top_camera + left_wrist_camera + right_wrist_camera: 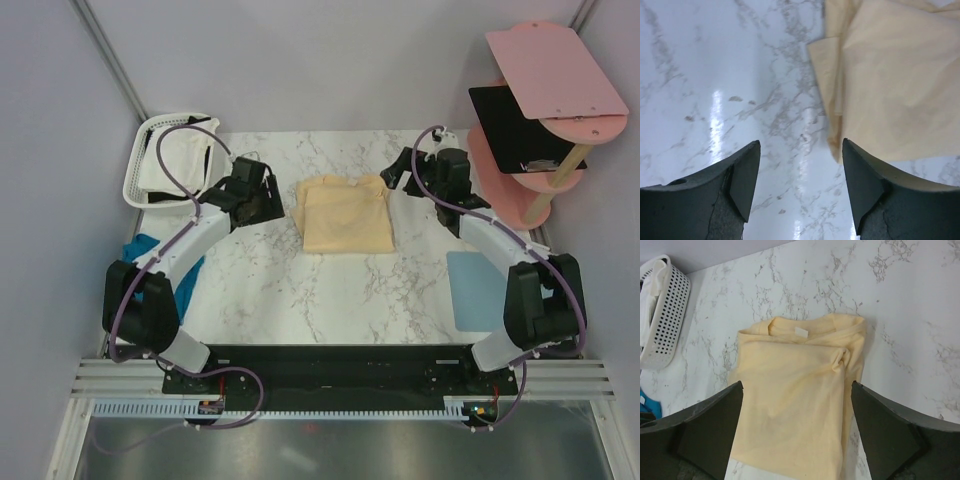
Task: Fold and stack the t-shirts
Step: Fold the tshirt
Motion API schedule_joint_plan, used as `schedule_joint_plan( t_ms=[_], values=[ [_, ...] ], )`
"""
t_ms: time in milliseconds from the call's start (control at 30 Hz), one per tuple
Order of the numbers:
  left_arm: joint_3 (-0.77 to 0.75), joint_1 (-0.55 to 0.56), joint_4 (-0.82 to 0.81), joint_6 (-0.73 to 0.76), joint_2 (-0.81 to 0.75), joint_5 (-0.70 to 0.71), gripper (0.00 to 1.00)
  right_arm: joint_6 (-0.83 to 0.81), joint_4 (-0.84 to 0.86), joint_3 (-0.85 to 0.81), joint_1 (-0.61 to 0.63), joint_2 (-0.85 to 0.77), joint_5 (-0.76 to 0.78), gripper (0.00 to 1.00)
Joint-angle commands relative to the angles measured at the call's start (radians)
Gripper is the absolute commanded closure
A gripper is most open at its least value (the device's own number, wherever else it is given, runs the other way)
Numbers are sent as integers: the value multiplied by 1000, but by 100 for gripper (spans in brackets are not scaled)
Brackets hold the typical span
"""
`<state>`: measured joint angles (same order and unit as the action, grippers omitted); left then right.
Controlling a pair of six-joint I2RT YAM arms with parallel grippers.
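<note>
Yellow-cream t-shirt sits half-folded between left gripper and right gripper, jaws spread; another fold likely needs its edge pinched

The folded yellow t-shirt is lying mid-table, with the left gripper and right gripper flanking it. A teal t-shirt is lying at the left.

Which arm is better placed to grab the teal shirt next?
Left, probably. The teal t-shirt lies at the table's left edge, near the open left gripper. The right gripper, also open, sits across the yellow t-shirt, farther away.
</note>
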<state>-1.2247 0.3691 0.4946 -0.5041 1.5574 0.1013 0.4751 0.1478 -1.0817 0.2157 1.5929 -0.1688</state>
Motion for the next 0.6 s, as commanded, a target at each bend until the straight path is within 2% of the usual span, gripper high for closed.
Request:
schedule_joint_plan(
  t_ms=[0, 33, 133, 233, 367, 467, 533, 567],
  values=[
    [47, 8, 299, -74, 18, 309, 28, -30, -63, 112, -1, -86, 34, 2],
    [44, 8, 358, -112, 38, 413, 27, -29, -63, 129, -1, -97, 38, 2],
    [30, 8, 537, -215, 130, 509, 27, -24, -63, 173, -1, -122, 34, 2],
    [66, 5, 567, -266, 205, 519, 21, -15, -65, 195, -3, -120, 11, 2],
    [83, 1, 620, -341, 292, 547, 20, -16, -67, 218, -7, -122, -12, 2],
    [54, -24, 688, -398, 345, 607, 12, -26, -67, 232, -9, -128, -28, 2],
    [53, -45, 693, -410, 349, 632, 4, -29, -70, 238, -12, -126, -34, 2],
    [56, -77, 679, -407, 346, 635, 3, -32, -70, 246, -10, -125, -35, 2]
  ],
)
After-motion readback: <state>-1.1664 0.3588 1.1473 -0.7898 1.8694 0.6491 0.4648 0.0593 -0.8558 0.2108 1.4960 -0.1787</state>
